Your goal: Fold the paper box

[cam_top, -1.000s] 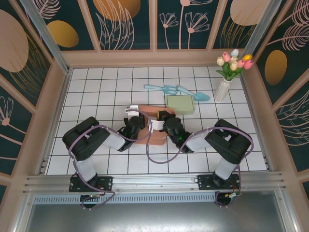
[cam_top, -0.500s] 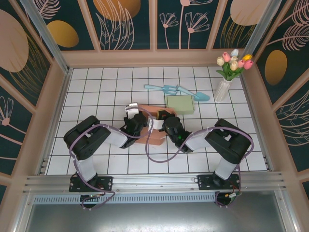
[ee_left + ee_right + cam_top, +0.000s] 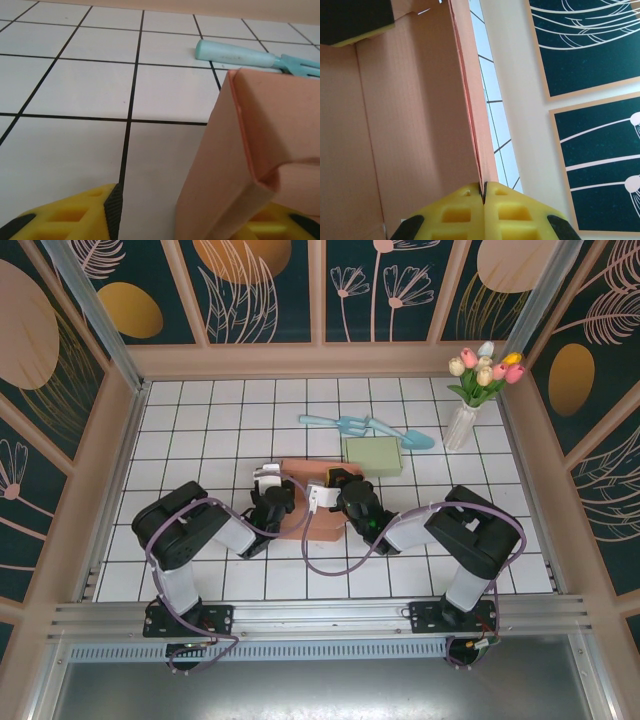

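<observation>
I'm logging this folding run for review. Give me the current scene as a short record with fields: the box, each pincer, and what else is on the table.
Paper box: salmon cardboard, partly folded, walls raised, mid-table between the arms
Left pincer: open, a box corner between its fingers, a gap beside one finger
Right pincer: shut on the edge of a thin box wall
Behind the box: green block, teal garden tools
Far right corner: vase of tulips
Surface: white tiled table
</observation>
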`<control>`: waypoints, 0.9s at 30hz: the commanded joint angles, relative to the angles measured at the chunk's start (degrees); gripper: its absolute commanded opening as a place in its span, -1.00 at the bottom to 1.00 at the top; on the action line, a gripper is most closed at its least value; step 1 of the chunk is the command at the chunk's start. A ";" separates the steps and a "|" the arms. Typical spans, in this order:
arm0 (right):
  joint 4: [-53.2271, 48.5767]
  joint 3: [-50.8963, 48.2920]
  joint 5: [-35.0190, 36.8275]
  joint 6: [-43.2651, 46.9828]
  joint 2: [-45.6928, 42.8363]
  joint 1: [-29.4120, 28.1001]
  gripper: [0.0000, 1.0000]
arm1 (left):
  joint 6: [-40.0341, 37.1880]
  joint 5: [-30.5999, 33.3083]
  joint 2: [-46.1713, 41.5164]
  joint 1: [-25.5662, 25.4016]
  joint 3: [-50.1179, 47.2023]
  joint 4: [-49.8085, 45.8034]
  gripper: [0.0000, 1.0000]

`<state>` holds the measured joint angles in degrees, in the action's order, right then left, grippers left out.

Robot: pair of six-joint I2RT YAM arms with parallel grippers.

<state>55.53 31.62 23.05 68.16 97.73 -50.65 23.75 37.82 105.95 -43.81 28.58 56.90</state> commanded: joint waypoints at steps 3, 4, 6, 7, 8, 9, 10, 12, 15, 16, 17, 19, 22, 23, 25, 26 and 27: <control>-5.59 -0.49 0.31 -2.77 2.38 0.29 -1.00 | -0.59 4.90 3.88 0.67 4.34 -2.16 -0.27; -5.56 -0.50 0.37 -2.77 2.35 0.29 -1.00 | -0.48 5.41 4.01 0.66 4.62 -2.34 -0.37; -5.70 -0.49 0.56 -2.92 2.29 0.44 -1.00 | 0.25 6.69 4.06 0.64 4.99 -3.11 -0.68; -5.63 -0.50 0.51 -2.95 2.19 0.44 -1.00 | 0.33 6.97 4.07 0.66 4.88 -3.05 -0.78; -5.52 -0.47 0.51 -3.10 2.17 0.54 -1.00 | 0.28 7.12 3.98 0.65 4.61 -2.72 -0.85; -5.35 -0.50 0.59 -3.25 2.19 0.62 -1.00 | 0.25 7.17 3.93 0.65 4.24 -2.38 -0.89; -5.34 -0.42 0.55 -3.46 2.11 0.64 -1.00 | 0.26 7.15 3.91 0.66 3.87 -1.97 -0.92; -5.41 -0.19 0.46 -4.25 1.68 0.73 -1.00 | -0.08 6.61 3.98 0.66 2.74 -0.66 -0.94; -6.98 0.28 -0.08 -6.07 0.14 0.73 -0.80 | -0.71 5.86 4.22 0.70 0.87 2.13 -0.98; -7.77 0.37 -0.26 -6.67 -0.63 0.72 -0.79 | -0.86 5.90 4.26 0.66 0.40 2.72 -0.98; -8.85 0.55 -0.53 -7.34 -1.50 0.68 -0.75 | -0.88 6.03 4.19 0.67 -0.12 3.19 -0.98; -10.64 0.64 -1.55 -8.91 -3.81 0.73 -0.58 | -1.17 6.03 4.26 0.68 -0.54 3.70 -0.99; -15.03 1.17 -3.05 -11.32 -8.05 0.73 -0.44 | -1.17 5.87 4.47 0.70 -1.22 4.60 -1.00; -16.49 1.10 -3.57 -12.25 -9.65 0.67 -0.40 | -1.22 5.65 4.60 0.66 -1.46 5.16 -1.00; -20.05 1.00 -4.93 -13.89 -13.20 0.88 -0.29 | -0.97 5.61 4.70 0.66 -1.81 5.56 -1.00; -21.62 0.57 -5.60 -14.16 -15.05 0.98 -0.24 | -0.90 5.68 4.61 0.66 -2.06 5.73 -1.00; -22.10 -0.20 -6.05 -14.20 -16.72 1.14 -0.20 | -0.72 5.67 4.46 0.68 -2.25 5.81 -1.00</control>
<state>39.11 32.34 19.51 57.84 85.62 -50.02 22.31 41.60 109.27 -43.70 27.79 63.07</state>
